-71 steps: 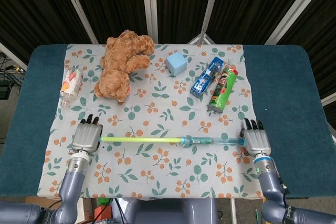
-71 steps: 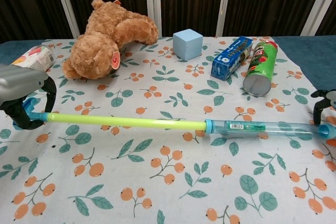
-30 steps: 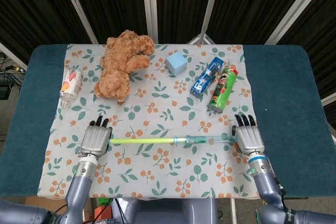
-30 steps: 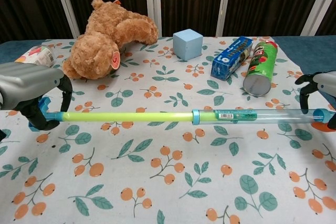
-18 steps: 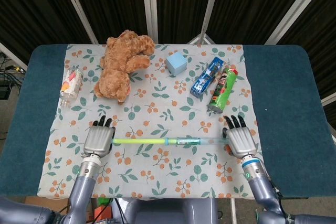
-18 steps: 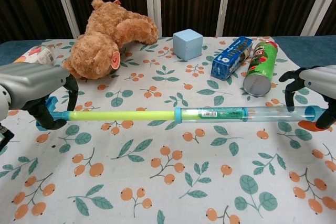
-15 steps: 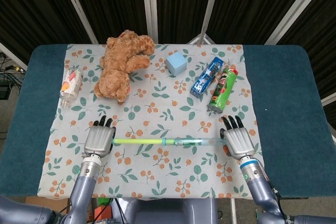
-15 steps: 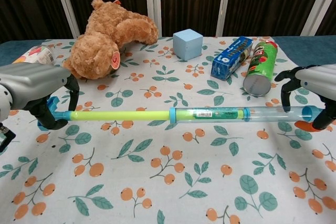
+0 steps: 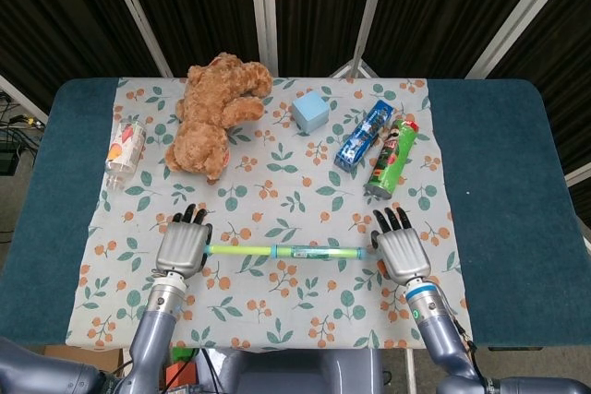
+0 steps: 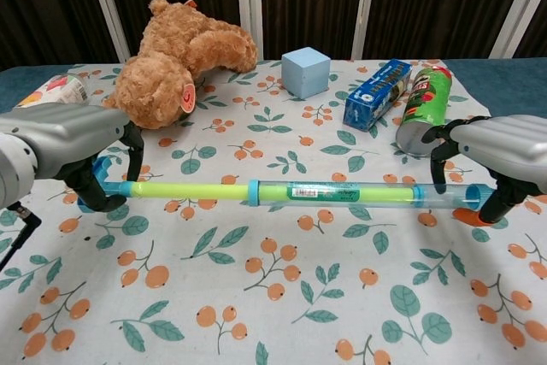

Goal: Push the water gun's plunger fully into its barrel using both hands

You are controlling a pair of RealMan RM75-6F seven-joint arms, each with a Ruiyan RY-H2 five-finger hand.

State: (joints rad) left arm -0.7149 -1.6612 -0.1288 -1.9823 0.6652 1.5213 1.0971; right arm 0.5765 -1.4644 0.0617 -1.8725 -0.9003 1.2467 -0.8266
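The water gun (image 9: pixel 295 252) lies crosswise low over the floral cloth between my two hands. Its clear blue barrel (image 10: pixel 342 193) is on the right. The yellow-green plunger rod (image 10: pixel 188 188) sticks out to the left, and part of it shows inside the barrel. My left hand (image 9: pixel 183 249) curls its fingers around the blue plunger handle (image 10: pixel 96 179), also seen in the chest view (image 10: pixel 68 147). My right hand (image 9: pixel 400 254) wraps the barrel's far end, its fingers (image 10: pixel 440 160) hooked over the tube. An orange nozzle tip (image 10: pixel 472 216) peeks out under that hand.
Behind the gun lie a brown teddy bear (image 9: pixel 217 117), a light blue cube (image 9: pixel 311 111), a blue box (image 9: pixel 363 136) and a green can (image 9: pixel 391 156) on its side. A small clear bottle (image 9: pixel 125 149) lies at the cloth's left edge.
Both hands have moved inward toward each other. The plunger has slid further into the barrel, so the exposed rod is much shorter and the whole gun is shorter.
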